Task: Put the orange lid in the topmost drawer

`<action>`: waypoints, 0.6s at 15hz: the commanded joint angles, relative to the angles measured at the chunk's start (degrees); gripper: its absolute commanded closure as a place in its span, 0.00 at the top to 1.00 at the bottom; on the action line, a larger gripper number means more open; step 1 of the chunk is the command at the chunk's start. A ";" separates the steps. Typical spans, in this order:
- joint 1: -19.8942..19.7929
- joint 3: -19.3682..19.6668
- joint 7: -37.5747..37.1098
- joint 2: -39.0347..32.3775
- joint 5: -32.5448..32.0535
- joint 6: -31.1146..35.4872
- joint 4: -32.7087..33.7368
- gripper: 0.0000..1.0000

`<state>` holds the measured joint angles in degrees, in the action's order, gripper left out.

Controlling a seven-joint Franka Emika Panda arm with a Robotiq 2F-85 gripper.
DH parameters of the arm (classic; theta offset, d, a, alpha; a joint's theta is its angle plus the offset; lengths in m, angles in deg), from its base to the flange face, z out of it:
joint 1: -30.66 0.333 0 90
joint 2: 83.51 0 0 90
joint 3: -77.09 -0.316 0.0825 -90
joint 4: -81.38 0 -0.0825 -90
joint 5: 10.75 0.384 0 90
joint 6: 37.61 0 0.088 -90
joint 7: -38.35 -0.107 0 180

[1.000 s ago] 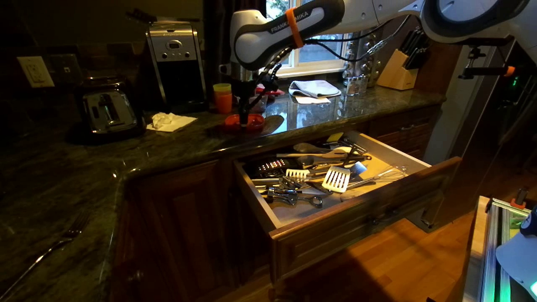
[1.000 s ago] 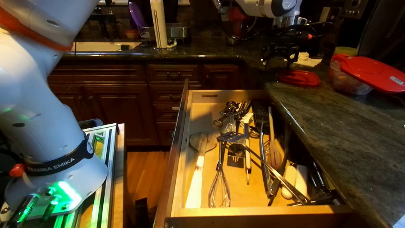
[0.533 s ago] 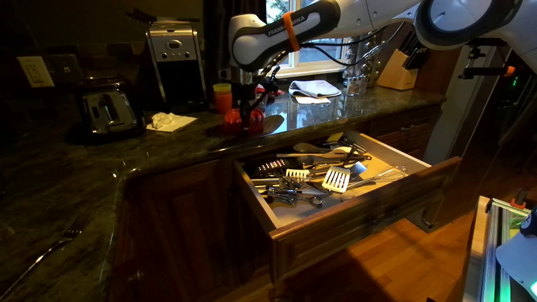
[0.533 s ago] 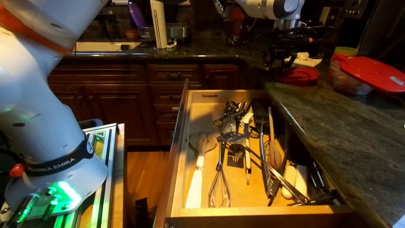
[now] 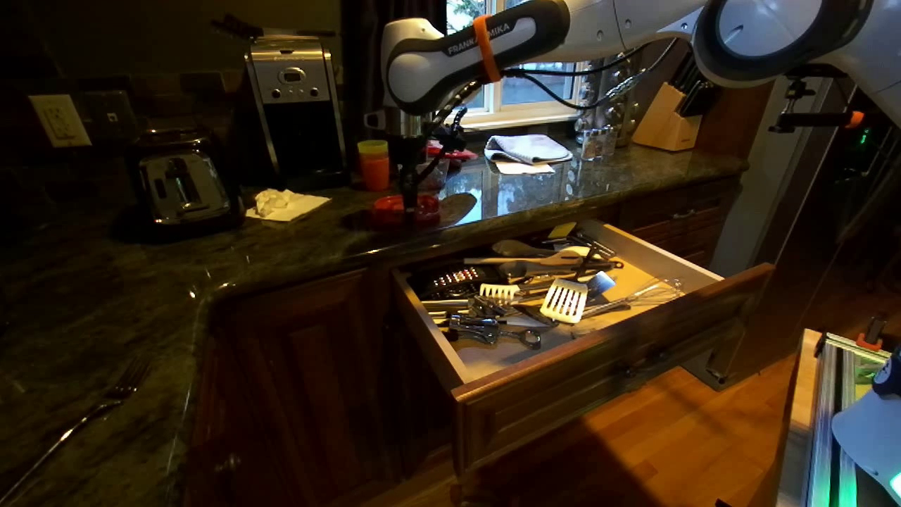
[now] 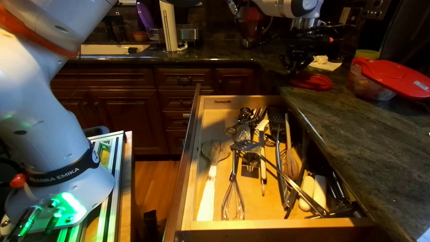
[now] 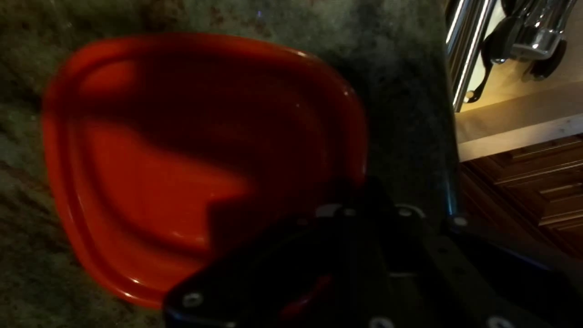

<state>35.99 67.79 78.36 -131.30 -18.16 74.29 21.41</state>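
Observation:
The orange lid (image 7: 150,182) fills the middle and left of the wrist view, inner side up, on the dark counter or just over it; I cannot tell which. In both exterior views the lid (image 5: 386,210) is close to the counter's edge. My gripper (image 7: 366,191) is shut at the lid's drawer-side rim, seemingly with one finger inside the rim and one outside; the tips are dark and partly hidden. The topmost drawer (image 6: 210,102) stands pulled far out below, its dark front panel (image 5: 563,394) facing away from the counter. Several utensils lie in it.
A clear container with a red top (image 6: 396,77) and an orange cup (image 5: 374,169) stand near the lid. A crumpled napkin (image 5: 274,203) and a toaster (image 5: 184,183) are on the counter. A spatula (image 5: 564,301) and a whisk (image 6: 233,198) lie in the drawer.
The gripper has shut from wide apart at the lid's rim. The lid tipped up half a second ago and now lies flatter, shifted slightly. The arm has risen a little since then.

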 commanded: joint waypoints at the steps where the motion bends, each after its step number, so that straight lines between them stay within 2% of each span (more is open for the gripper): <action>1: 0.35 -0.28 1.56 -1.10 0.96 -2.44 1.98 0.02; 5: 0.46 -0.64 -0.71 2.46 2.21 -2.05 -1.37 0.02; 9: -0.28 -2.32 -7.95 9.25 6.25 -2.00 -10.23 0.02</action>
<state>36.26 66.43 75.63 -128.61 -15.01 73.37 19.79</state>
